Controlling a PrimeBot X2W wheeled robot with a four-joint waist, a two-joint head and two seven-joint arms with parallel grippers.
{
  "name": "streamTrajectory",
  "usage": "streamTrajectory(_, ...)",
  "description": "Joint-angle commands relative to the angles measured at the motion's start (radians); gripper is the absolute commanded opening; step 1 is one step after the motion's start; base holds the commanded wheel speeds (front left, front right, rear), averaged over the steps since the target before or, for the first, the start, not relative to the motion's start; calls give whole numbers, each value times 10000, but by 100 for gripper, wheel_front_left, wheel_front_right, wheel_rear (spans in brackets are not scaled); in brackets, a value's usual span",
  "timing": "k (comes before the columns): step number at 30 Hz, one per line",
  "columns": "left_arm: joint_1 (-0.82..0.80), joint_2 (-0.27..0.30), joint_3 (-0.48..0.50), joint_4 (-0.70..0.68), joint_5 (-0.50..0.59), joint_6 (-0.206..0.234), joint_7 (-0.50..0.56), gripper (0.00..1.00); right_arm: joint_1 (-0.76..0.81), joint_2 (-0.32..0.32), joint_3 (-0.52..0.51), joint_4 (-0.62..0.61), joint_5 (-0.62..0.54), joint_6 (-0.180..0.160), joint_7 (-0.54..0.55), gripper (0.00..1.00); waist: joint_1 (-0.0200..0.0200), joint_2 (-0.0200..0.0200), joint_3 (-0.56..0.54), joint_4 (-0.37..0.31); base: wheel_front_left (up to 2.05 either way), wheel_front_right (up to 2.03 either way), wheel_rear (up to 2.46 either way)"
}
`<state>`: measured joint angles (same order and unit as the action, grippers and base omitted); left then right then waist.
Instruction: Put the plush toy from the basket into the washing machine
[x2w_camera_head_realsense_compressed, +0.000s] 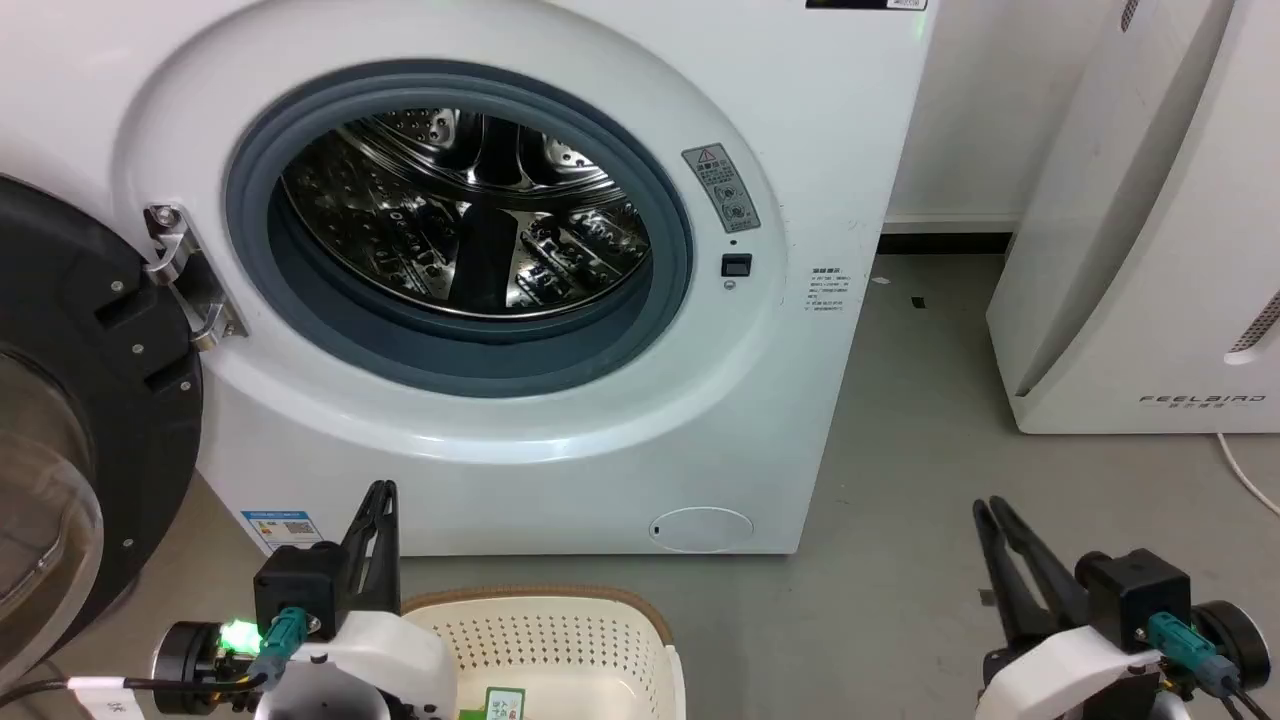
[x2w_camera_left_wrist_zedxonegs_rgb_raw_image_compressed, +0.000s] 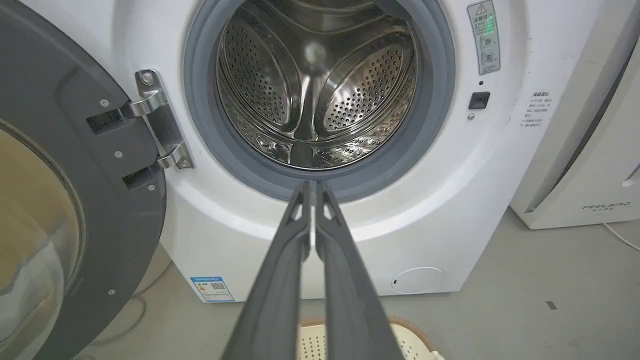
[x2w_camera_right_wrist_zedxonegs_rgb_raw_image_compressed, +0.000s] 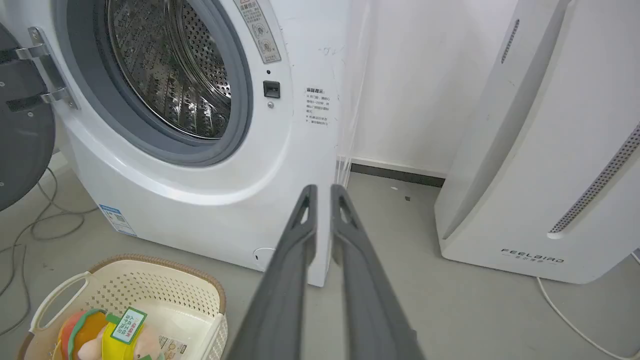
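The plush toy (x2w_camera_right_wrist_zedxonegs_rgb_raw_image_compressed: 95, 337) lies in the left end of the basket (x2w_camera_right_wrist_zedxonegs_rgb_raw_image_compressed: 165, 287), its green-white tag (x2w_camera_right_wrist_zedxonegs_rgb_raw_image_compressed: 127, 325) on top; the head view shows that tag (x2w_camera_head_realsense_compressed: 505, 705) at its bottom edge. The washing machine (x2w_camera_head_realsense_compressed: 600, 480) stands just behind, its black-rimmed door (x2w_camera_head_realsense_compressed: 80, 400) swung wide to the left and its steel drum (x2w_camera_head_realsense_compressed: 470, 220) bare. My left gripper (x2w_camera_head_realsense_compressed: 382, 492) is shut on nothing, above the basket's left end and pointing at the port's lower gasket (x2w_camera_left_wrist_zedxonegs_rgb_raw_image_compressed: 312, 185). My right gripper (x2w_camera_head_realsense_compressed: 990, 506) is shut on nothing, over bare floor to the right (x2w_camera_right_wrist_zedxonegs_rgb_raw_image_compressed: 323, 189).
A white Feelbird appliance (x2w_camera_head_realsense_compressed: 1150, 250) stands on the right against the wall. A white cord (x2w_camera_right_wrist_zedxonegs_rgb_raw_image_compressed: 565, 320) runs from it across the grey floor. Grey cables (x2w_camera_right_wrist_zedxonegs_rgb_raw_image_compressed: 40, 225) lie on the floor under the open door. The floor between the two appliances is open.
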<state>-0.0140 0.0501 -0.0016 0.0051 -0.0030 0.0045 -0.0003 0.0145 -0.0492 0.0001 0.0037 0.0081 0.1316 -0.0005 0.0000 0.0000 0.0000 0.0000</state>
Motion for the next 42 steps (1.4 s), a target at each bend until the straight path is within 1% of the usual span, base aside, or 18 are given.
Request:
streamTrajectory(1, 1, 0, 4, 1, 1, -1, -5, 100, -1, 0, 3, 0, 1, 0, -4, 100, 0, 0, 0, 0, 0, 0, 0)
streamTrajectory(2, 1, 0, 0, 5, 1, -1, -5, 0, 0, 0, 4, 2, 1, 0, -5, 0, 0, 0, 0, 0, 0, 0, 0)
streamTrajectory(3, 2, 0, -5, 8, 2, -1, -13, 100, 1, 0, 1, 2, 2, 0, -13, 100, 0, 0, 1, -1, 0, 0, 0)
streamTrajectory(23, 103, 18, -228, 359, -29, 5, -431, 100, 22, -2, 37, -148, -118, -2, -430, 100, 0, 0, 63, -54, 0, 0, 0)
streamTrajectory(32, -106, 44, -313, 1154, -104, -12, -533, 100, -44, -2, 93, -311, -173, -2, -618, 100, 0, 0, 353, -137, 0, 0, 0)
streamTrajectory(42, -718, 196, -340, 2402, -269, -132, -608, 100, -229, -3, 173, -610, -311, -3, -827, 100, 0, 0, 1023, -297, 0, 0, 0)
